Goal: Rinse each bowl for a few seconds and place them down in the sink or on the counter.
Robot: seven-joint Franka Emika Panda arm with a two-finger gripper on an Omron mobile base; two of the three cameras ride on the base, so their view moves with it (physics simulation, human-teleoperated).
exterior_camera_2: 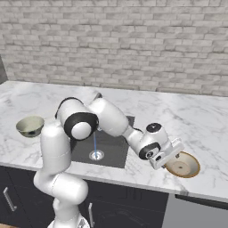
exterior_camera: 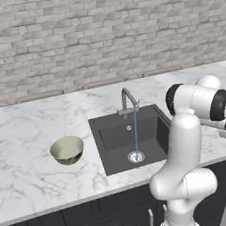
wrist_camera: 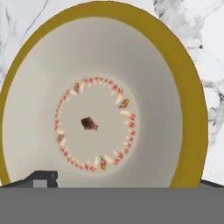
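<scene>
White marble table (exterior_camera: 28, 146) runs below a pale brick wall, with a dark sink (exterior_camera: 115, 150) sunk into its middle and a thin stream of water falling from the faucet (exterior_camera: 128, 100) to the drain.

The tan bowl (exterior_camera_2: 182, 165) sits upright on the table to the right of the sink, well apart from it. The pincer (exterior_camera_2: 165, 156) hangs directly over this bowl's near-left rim, pointing down into it. Its jaws stand wide apart and hold nothing.

From the hand camera, the bowl's off-white, red-patterned inside opens straight up toward the pincer. Being round, it has no long axis, so any rim point should serve for a grasp.

The greenish-cream bowl (exterior_camera: 67, 150) stands upright on the table left of the sink, far from the pincer.
</scene>
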